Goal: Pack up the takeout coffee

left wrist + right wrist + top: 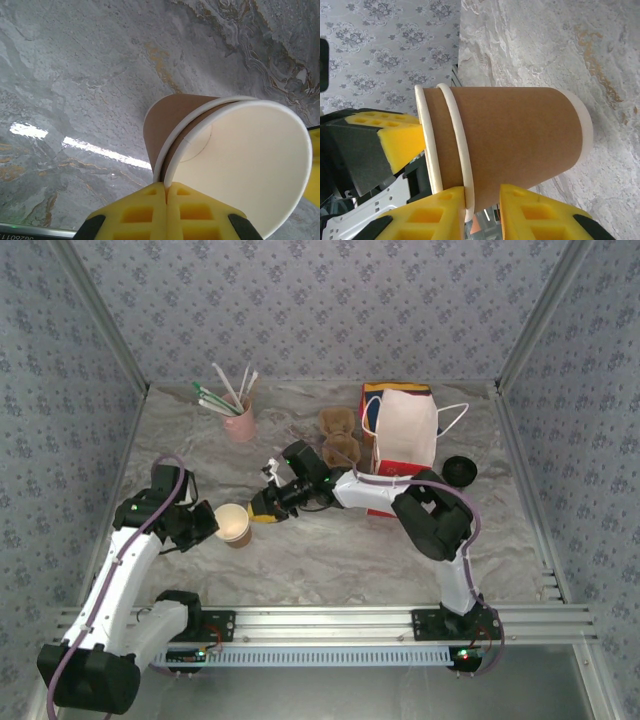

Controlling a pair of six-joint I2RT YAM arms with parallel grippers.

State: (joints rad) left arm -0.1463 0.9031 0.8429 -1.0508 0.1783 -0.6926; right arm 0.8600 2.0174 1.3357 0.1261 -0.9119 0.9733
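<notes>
1. The top view takes in the whole table (330, 550). The takeout coffee (459, 471) stands at 3 o'clock from the table's middle, just beside the right edge of a white-and-red paper bag (405, 430) and well apart from both claws.
2. From above, the coffee reads as a round black lid. The lid covers the cup's wall, so the tan-brown body is hard to make out.
3. The same view shows a brown pulp tray (338, 448) at 9 o'clock of the bag. A pink cup of straws (240, 423) stands at 11 o'clock on the table.
4. At 8 o'clock, both claws are at a pair of nested cups (232, 524), lidless and cream-white inside.
5. The left wrist view brings this close. The left claw (166, 210) is clenched, its yellow pads pressed together on the rim edge of the nested cups.
6. The right wrist view gives the cups' side: two white rims, one just past the other, a brown wall and a pale band at the base.
7. There the right claw (482, 215) has its pads apart, with the lower rim and the wall at the gap. Whether the pads press on the cups I cannot tell.
8. In both wrist views the frame's bottom edge cuts off the pads.
</notes>
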